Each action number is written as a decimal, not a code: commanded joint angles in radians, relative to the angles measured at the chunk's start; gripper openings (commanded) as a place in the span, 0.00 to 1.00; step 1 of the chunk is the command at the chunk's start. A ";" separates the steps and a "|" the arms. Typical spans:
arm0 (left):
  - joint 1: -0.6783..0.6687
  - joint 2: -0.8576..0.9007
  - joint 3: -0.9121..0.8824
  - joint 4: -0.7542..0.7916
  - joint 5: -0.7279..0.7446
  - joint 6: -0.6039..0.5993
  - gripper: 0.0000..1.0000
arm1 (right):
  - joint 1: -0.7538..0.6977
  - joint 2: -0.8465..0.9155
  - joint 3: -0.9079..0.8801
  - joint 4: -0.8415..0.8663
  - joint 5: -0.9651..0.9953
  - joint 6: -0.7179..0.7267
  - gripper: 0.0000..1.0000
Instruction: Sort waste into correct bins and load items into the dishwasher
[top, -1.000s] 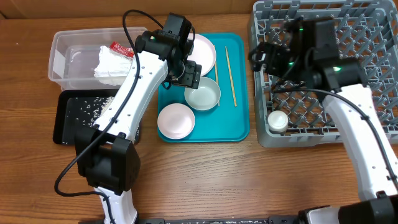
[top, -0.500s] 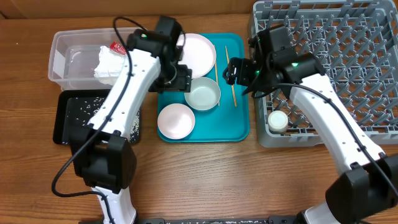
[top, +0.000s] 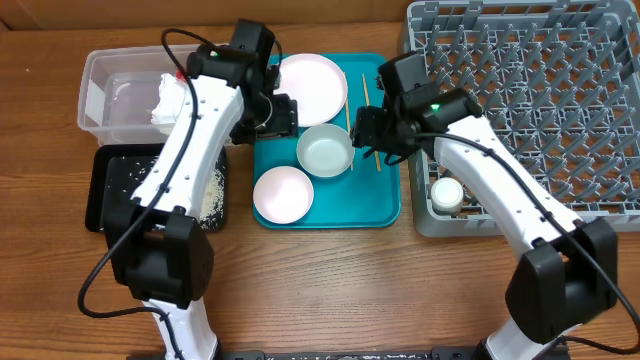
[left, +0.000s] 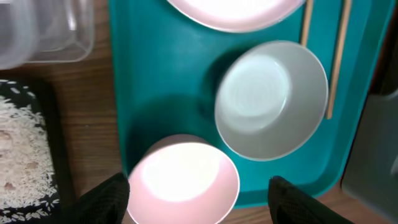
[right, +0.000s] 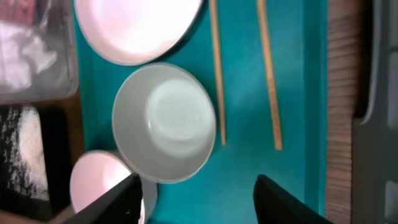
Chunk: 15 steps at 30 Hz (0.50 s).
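Currently: left gripper (left: 198, 183) apart, empty, above teal tray (left: 161, 81); right gripper (right: 198, 179) apart, empty, near chopsticks (right: 216, 74); pale bowl (top: 325, 152) between them.

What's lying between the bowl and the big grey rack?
The two chopsticks, lying on the teal tray between the bowl and the rack; the right wrist view shows it best.

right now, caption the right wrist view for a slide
Open right end effector over the teal tray, with two chopsticks and a pale bowl in view
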 joint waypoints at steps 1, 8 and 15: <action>0.066 -0.001 0.023 0.005 0.004 -0.045 0.74 | 0.005 0.040 0.012 0.039 0.082 0.021 0.54; 0.140 -0.004 0.064 -0.085 0.006 -0.041 0.73 | 0.005 0.116 0.012 0.081 0.071 0.039 0.47; 0.165 -0.004 0.161 -0.166 -0.058 -0.012 0.71 | 0.005 0.175 0.012 0.110 0.062 0.039 0.42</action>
